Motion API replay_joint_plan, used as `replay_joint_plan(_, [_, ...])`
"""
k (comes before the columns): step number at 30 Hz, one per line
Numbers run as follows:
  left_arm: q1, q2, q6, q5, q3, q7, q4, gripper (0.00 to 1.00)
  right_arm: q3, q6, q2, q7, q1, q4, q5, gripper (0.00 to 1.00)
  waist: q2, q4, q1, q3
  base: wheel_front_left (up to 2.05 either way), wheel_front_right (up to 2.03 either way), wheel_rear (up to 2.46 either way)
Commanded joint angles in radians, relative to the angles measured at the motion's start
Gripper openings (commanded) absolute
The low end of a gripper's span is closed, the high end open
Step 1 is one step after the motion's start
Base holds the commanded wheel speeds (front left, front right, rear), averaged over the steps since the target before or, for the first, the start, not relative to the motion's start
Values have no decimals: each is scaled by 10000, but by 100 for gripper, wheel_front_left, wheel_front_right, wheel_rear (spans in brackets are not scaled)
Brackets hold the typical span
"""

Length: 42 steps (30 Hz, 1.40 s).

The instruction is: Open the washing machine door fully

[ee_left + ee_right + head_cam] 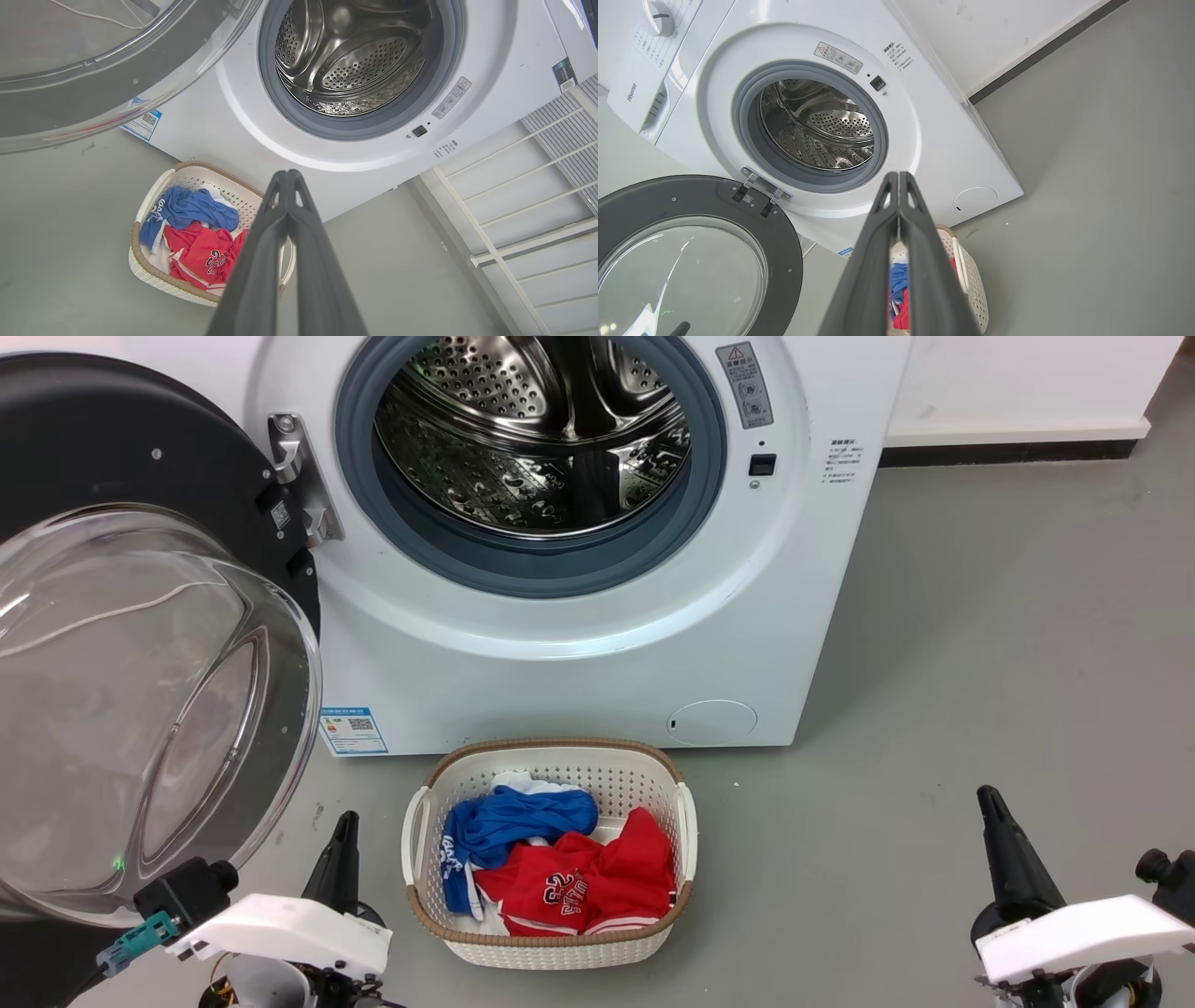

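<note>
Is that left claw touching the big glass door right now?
Apart. The left wrist view shows a wide gap between the left gripper and the washing machine door.

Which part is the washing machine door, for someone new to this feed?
Start at the white washing machine behind the laundry basket. Left of its drum opening, on a metal hinge, hangs the washing machine door, swung open. Unlike the grey rubber ring or small white flap, it is a big black disc with a bulging clear glass bowl.
</note>
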Motion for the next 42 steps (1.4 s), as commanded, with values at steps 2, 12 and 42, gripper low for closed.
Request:
replay_joint_plan(2, [-285,-41,-138,-359,202,89,-84,0,-36,1,-44,68,-256,-28,516,0,0,9,0,-1,0,0,0])
replay_joint_plan(12, [-321,-271,-400,-1374,581,378,-28,0,-88,1,-48,229,-414,191,1867,0,0,46,0,-7,0,0,0])
replay_joint_plan(42, [-393,-860,-1069,-3889,1541,1133,124,0,-231,1,-45,649,-802,731,5226,0,0,159,0,-23,0,0,0])
